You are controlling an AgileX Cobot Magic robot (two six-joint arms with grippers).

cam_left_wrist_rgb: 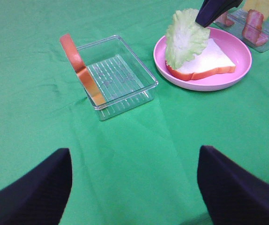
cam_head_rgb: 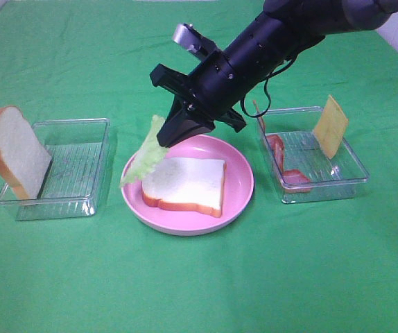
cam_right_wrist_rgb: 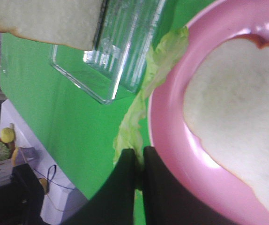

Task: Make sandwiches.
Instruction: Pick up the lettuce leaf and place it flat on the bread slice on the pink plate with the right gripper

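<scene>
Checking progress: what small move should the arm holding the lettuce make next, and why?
Probably shift it over the white bread slice and lower: the right gripper, shut on the ruffled pale-green lettuce leaf, holds it at the pink round plate's rim.

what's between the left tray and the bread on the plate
The lettuce, hanging from the right fingers at the plate's rim; the exterior high view shows it.
</scene>
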